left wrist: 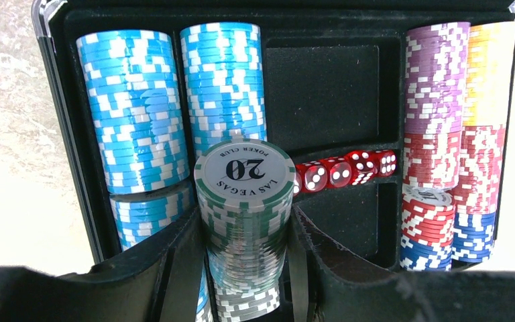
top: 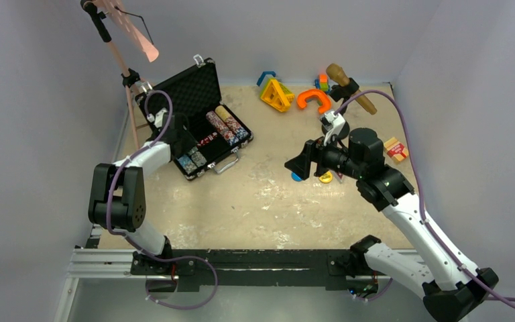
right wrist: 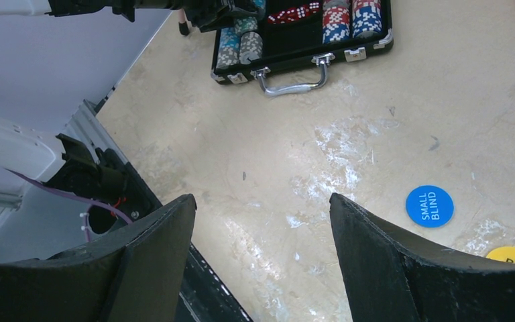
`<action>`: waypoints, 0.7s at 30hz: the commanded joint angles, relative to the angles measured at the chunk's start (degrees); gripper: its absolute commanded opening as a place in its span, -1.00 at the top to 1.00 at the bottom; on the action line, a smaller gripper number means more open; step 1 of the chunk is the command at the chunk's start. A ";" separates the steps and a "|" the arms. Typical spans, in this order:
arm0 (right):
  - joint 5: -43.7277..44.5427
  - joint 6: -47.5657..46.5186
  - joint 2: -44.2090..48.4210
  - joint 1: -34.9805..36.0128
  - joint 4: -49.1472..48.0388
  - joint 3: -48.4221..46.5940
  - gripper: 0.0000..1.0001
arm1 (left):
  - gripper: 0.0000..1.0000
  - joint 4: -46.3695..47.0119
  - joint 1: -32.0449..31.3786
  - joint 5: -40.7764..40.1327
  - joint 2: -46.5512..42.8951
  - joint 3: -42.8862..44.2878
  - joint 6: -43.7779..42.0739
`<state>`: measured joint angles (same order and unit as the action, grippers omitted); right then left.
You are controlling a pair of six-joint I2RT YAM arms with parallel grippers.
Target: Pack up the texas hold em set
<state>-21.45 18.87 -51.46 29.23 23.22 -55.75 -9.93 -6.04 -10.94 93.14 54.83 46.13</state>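
at the far left of the table (top: 261,208), the black briefcase (top: 191,90) lies open with its foam-lined lid raised, its slots packed with ridged, striped chips and glossy red dice (left wrist: 345,171). the left gripper (left wrist: 245,225) is clamped on a green-and-white chip stack (left wrist: 241,171) over the case. the right gripper (right wrist: 261,208) hangs with its fingers apart above the scuffed beige surface, near a flat blue disc (right wrist: 430,206) and a yellow disc (right wrist: 513,255). pale grey walls surround the table.
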 commanded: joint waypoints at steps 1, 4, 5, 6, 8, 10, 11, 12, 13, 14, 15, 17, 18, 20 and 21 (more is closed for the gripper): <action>1.59 0.31 0.75 0.11 -0.11 0.20 -0.54 | 1.00 -0.18 -0.54 -0.44 -2.03 -0.62 1.69; 1.67 0.29 0.75 0.12 -0.02 0.28 -0.54 | 1.00 -0.66 -0.63 0.15 -2.28 -1.11 2.56; 1.74 0.33 0.75 0.12 -0.02 0.29 -0.54 | 1.00 -0.72 -0.71 0.21 -2.28 -1.28 2.77; 1.81 0.35 0.76 0.11 0.05 0.29 -0.54 | 1.00 -0.81 -0.84 0.29 -2.34 -1.34 2.90; 1.89 0.27 0.75 0.12 0.07 0.35 -0.54 | 1.00 -1.14 -1.03 0.38 -2.37 -1.34 3.15; 1.94 0.26 0.83 0.12 0.07 0.37 -0.54 | 1.00 -1.62 -1.28 0.44 -2.36 -1.45 3.52; 1.94 0.21 0.76 0.09 0.07 0.37 -0.54 | 1.00 -1.74 -1.44 0.47 -2.35 -1.55 3.65; 2.01 0.24 0.75 0.07 0.07 0.38 -0.54 | 1.00 -1.98 -1.57 0.48 -2.35 -1.56 3.77; 2.03 0.20 0.76 0.12 0.07 0.45 -0.54 | 1.00 -2.22 -1.68 0.48 -2.40 -1.58 3.96; 2.09 0.20 0.75 0.13 0.07 0.46 -0.54 | 1.00 -2.50 -1.77 0.48 -2.37 -1.52 4.11; 2.11 0.18 0.75 0.12 0.07 0.54 -0.54 | 1.00 -2.83 -1.85 0.48 -2.35 -1.51 4.21; 2.15 0.17 0.75 0.12 0.14 0.55 -0.54 | 1.00 -3.60 -1.94 0.40 -2.21 -1.35 4.48; 2.12 0.19 0.75 0.12 0.16 0.55 -0.54 | 1.00 -3.85 -2.00 0.39 -2.13 -1.31 4.61; 2.12 0.04 0.73 0.12 0.20 0.55 -0.54 | 1.00 -4.22 -2.04 0.54 -1.93 -1.14 4.92; 2.12 0.03 0.75 0.12 0.23 0.55 -0.54 | 1.00 -4.36 -2.04 0.69 -1.76 -1.00 5.08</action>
<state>-20.25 18.87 -51.46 29.23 23.31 -55.11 -12.10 -7.90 -9.89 92.75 53.69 49.93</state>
